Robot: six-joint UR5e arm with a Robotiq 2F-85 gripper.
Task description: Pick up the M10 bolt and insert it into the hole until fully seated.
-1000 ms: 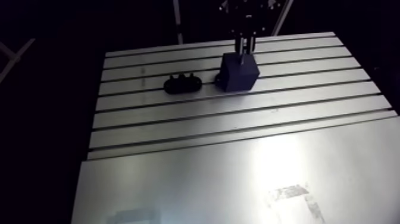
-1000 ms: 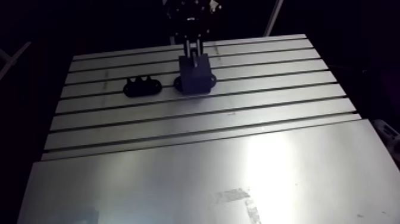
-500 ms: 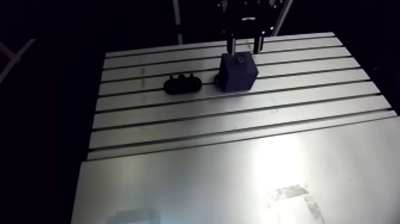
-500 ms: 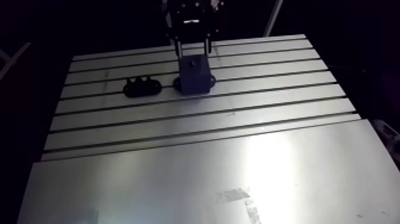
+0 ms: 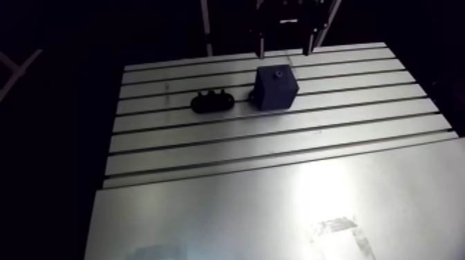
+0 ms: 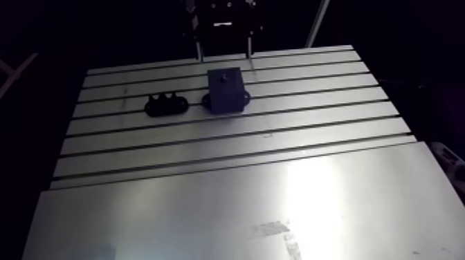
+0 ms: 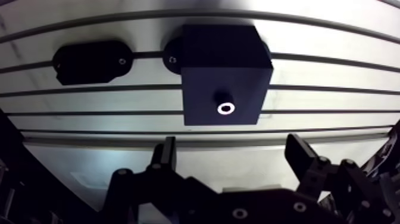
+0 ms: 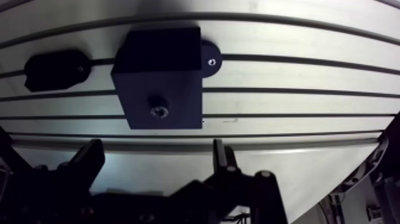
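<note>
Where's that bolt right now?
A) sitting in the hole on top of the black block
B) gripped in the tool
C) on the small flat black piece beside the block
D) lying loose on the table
A: the bolt sits with its head showing in the top face of the black block, and the tool hangs open and empty above it.
</note>
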